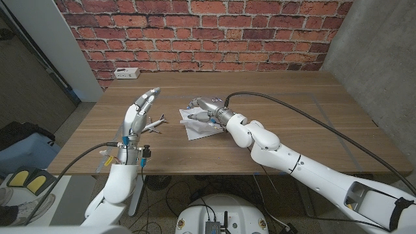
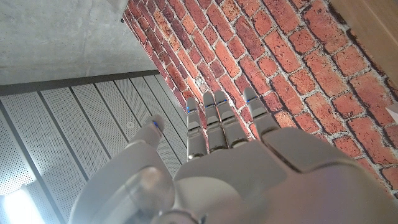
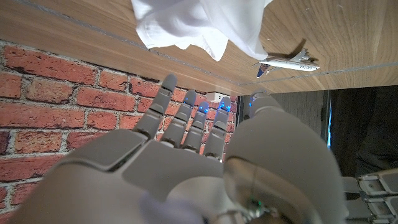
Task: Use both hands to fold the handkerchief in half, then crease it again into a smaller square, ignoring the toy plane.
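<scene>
Behind the wooden table (image 1: 312,110), a red brick wall (image 1: 195,32); near the table's far left corner, a white power strip (image 1: 126,73); grey concrete wall (image 1: 380,58) off the right edge.

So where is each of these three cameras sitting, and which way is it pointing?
Head view: fixed on the robot's head, looking down at the brown wooden table; both arms show, the left hand raised, the right hand over the crumpled white handkerchief.
Left wrist view: on the left wrist, aimed along the left hand at the red brick wall.
Right wrist view: on the right wrist, along the right hand toward the table, turned upside down.
Shared: handkerchief and small white toy plane, in head and right wrist views.
</scene>
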Motion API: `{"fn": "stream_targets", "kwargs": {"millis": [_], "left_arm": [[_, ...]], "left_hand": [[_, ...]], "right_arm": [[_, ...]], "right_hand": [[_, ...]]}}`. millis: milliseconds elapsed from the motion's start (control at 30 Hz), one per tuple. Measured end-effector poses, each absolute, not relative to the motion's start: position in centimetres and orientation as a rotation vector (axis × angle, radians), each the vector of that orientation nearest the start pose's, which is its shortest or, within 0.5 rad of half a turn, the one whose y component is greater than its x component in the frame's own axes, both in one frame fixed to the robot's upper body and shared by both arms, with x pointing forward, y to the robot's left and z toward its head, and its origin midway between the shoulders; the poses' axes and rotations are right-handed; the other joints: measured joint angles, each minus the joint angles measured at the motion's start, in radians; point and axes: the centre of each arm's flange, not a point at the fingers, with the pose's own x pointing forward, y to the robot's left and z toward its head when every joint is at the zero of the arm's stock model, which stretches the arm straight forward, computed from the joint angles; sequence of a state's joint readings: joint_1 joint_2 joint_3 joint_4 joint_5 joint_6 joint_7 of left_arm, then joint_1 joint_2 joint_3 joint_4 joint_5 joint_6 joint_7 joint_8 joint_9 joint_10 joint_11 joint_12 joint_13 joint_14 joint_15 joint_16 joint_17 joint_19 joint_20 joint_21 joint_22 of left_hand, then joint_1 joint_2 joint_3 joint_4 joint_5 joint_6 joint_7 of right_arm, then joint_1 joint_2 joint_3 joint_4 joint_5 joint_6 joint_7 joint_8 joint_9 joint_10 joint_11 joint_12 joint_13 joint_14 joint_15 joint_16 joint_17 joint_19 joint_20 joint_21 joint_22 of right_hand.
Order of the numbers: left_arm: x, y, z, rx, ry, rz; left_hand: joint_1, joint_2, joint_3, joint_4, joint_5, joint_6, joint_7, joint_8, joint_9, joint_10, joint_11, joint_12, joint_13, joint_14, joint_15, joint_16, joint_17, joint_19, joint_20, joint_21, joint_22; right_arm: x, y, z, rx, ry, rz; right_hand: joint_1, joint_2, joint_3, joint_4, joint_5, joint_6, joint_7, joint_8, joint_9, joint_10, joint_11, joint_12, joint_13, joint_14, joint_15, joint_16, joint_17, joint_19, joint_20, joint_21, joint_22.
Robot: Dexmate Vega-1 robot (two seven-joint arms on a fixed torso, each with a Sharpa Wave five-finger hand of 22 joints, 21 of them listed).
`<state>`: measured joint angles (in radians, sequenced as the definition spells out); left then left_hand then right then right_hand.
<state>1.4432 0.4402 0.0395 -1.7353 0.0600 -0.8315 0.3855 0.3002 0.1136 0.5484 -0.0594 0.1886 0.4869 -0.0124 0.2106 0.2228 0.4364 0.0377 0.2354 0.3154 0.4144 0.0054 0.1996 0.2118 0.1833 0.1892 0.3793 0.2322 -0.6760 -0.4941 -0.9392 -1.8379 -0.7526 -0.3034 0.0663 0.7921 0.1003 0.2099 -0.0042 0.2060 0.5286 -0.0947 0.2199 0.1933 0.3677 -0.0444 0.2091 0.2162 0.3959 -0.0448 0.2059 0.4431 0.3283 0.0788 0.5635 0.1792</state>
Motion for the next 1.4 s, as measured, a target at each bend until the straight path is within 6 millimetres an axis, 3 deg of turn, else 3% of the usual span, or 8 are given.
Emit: {"fn": "stream_targets", "kwargs": {"millis": [367,967,1400], "left_arm": [[44.3,30.3,-9.0,0.201,-1.170,0.081],[43.9,30.5,-9.3,0.192,-1.168,0.080],[43.7,30.6,-9.4,0.190,-1.166,0.078]], "left_hand": [[-0.003,-0.003,0.000,0.000,0.000,-0.004,0.004,-0.004,-0.004,0.000,0.000,0.000,-0.005,0.000,0.000,0.000,0.000,0.000,0.000,0.000,0.000],[-0.013,-0.003,-0.004,-0.004,0.000,-0.003,0.003,-0.003,-0.009,0.000,0.000,0.000,-0.005,0.000,0.000,0.001,0.000,-0.005,0.005,0.000,0.000],[-0.019,-0.008,-0.004,-0.004,0.000,-0.003,0.003,-0.003,-0.014,0.000,0.000,0.000,-0.004,0.000,0.000,0.005,0.000,-0.005,0.005,0.000,0.000]], "right_arm": [[55.2,1.0,-2.2,-1.465,-0.805,0.289],[55.8,2.4,-2.8,-1.505,-0.801,0.313],[56.4,3.3,-3.3,-1.556,-0.802,0.308]], "right_hand": [[0.000,0.000,0.000,0.000,0.000,0.000,0.000,0.000,0.000,0.000,0.000,0.000,0.000,-0.004,0.004,0.000,0.000,-0.002,0.002,-0.006,0.000],[0.000,0.000,0.006,-0.030,0.000,0.009,0.009,0.000,0.000,0.006,0.005,0.000,0.000,-0.003,0.004,0.008,-0.003,-0.002,0.002,-0.006,0.000],[0.019,0.008,0.009,-0.041,0.000,0.018,0.011,0.000,0.000,0.020,0.002,0.000,0.005,-0.001,0.001,0.013,-0.007,0.004,-0.004,-0.006,0.000]]}}
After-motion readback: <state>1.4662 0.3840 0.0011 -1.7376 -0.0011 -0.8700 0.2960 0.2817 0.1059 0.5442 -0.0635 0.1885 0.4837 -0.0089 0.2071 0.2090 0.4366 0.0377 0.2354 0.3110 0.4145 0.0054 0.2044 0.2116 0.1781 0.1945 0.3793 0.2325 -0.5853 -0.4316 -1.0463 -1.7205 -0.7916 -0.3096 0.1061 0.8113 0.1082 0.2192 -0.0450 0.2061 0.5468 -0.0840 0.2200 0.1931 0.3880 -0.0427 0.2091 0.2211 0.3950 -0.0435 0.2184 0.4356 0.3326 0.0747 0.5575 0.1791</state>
